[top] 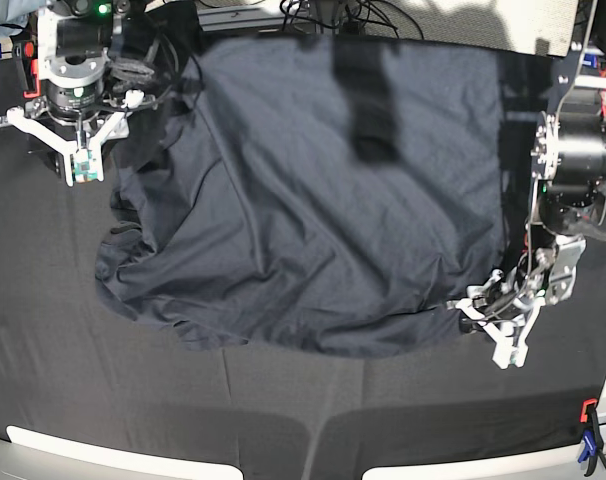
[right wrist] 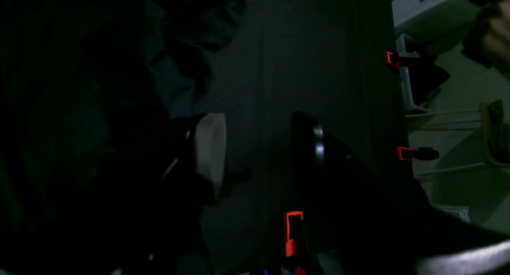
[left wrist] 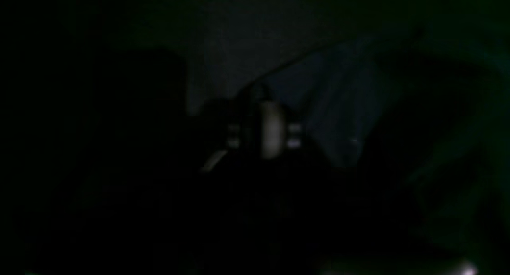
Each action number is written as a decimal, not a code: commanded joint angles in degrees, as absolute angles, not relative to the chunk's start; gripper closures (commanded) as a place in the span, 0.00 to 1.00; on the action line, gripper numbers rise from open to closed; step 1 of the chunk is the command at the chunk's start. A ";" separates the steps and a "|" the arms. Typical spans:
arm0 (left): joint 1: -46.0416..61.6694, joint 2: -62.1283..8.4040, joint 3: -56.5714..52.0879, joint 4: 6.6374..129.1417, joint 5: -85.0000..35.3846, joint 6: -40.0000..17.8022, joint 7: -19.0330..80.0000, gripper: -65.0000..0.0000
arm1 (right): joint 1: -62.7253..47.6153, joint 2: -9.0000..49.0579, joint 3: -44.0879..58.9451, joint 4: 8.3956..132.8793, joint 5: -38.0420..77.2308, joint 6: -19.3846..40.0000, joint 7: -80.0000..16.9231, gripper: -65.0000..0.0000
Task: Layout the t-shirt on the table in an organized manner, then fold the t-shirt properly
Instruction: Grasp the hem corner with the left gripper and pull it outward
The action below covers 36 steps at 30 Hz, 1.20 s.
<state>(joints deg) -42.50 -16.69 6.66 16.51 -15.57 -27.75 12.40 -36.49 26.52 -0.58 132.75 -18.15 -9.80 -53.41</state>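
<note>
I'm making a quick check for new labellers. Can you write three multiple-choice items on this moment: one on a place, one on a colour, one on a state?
1. At which part of the t-shirt is the left gripper in the base view?
A. its lower right corner
B. its upper left edge
C. its middle

2. What colour is the clamp at the table's lower right corner?
A. yellow
B. red
C. white

3. How does the t-shirt lie?
A. folded into a small square
B. hanging in the air
C. spread wide but bunched along its left edge

Answers: 1 A, the left gripper sits at that corner's hem. 2 B, its red tip shows there. 3 C, the cloth lies broad, with folds gathered on the left.
</note>
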 commanded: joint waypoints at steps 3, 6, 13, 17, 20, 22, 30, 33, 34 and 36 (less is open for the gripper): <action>-44.95 -17.19 6.52 18.74 -15.00 -28.23 7.68 1.00 | -36.51 27.16 -0.16 133.60 -19.46 -9.63 -52.27 0.59; -45.10 -17.15 6.52 18.76 -12.29 -19.20 3.07 1.00 | -36.53 27.16 -0.16 133.62 -19.46 -9.65 -52.29 0.59; -45.08 -17.34 6.52 18.74 -7.29 -7.90 -8.78 1.00 | -36.51 27.14 -0.16 133.62 -19.46 -9.65 -52.27 0.59; -45.08 -17.08 6.52 18.74 -7.33 -7.92 -14.35 1.00 | -36.51 27.14 -0.16 133.60 -19.46 -9.65 -52.21 0.59; -45.28 -17.06 6.52 18.74 -7.29 -7.92 -17.26 1.00 | -36.47 27.11 -0.16 133.60 -19.46 -9.65 -51.68 0.59; -45.89 -17.15 6.52 18.74 -7.29 -7.92 -17.23 1.00 | -36.51 27.11 -0.16 133.60 -19.46 -9.65 -51.70 0.59; -51.46 -17.15 6.52 18.74 -7.29 -7.94 -16.97 1.00 | -35.79 27.14 -0.16 133.62 -20.60 -9.69 -51.16 0.59; -52.45 -17.17 6.52 18.74 -6.28 -7.92 -16.86 1.00 | -35.33 27.11 -0.16 133.60 -23.83 -9.98 -50.72 0.59; -52.53 -17.17 6.52 18.74 -5.15 -7.92 -16.91 1.00 | -35.20 27.14 -0.16 133.60 -24.03 -10.11 -50.72 0.59; -52.53 -17.19 6.52 18.74 -3.05 -7.90 -17.47 1.00 | -35.07 27.14 -0.16 133.60 -23.97 -10.52 -50.52 0.59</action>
<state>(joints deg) -50.09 -16.71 6.66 17.78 -2.66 -8.67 -15.07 -35.18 26.52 -0.58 132.75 -22.90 -9.96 -51.81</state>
